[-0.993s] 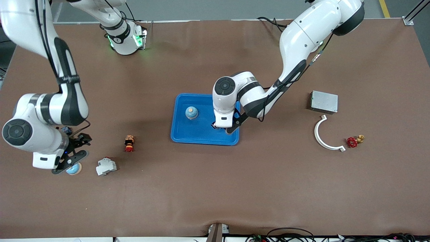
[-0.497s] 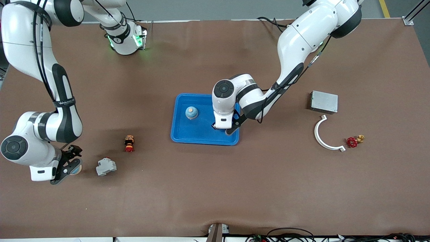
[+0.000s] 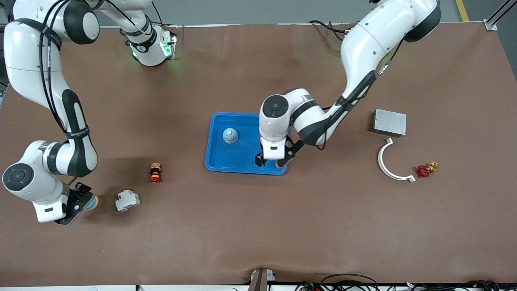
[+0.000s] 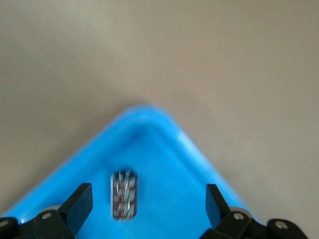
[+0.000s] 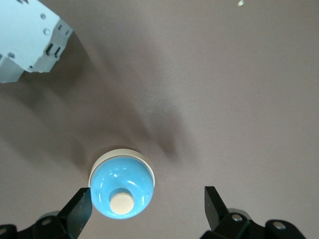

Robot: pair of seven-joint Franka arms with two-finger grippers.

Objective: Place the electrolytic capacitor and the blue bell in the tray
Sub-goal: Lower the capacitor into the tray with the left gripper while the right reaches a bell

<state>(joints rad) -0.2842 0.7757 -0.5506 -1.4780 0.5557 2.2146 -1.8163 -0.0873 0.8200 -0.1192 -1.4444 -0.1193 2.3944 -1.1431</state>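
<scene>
**Bell under right claw; capacitor lies in tray**

Blue bell point(image 3: 92, 202) point(image 5: 122, 190): glossy sky-blue dome, cream rim and knob, upright on the brown surface point(image 3: 258, 226) at the right arm's end. Right claw point(image 3: 76, 204) point(image 5: 147, 209) is low over it, fingers apart, bell between them and just beside one finger. White breaker block point(image 3: 127, 200) sits at the bell's 3 o'clock in front view.

Farther, mid-surface: blue tray point(image 3: 220, 161) point(image 4: 164, 149). It holds a second blue bell point(image 3: 230, 136) and the electrolytic capacitor point(image 4: 123, 194), a small dark cylinder w/ pale markings, lying flat near the tray's 5 o'clock corner. Left claw point(image 3: 269, 162) point(image 4: 147, 209) hangs over it, fingers spread, gripping nothing.

Grey metal box point(image 3: 389, 122) at the tray's 3 o'clock, well apart.
</scene>
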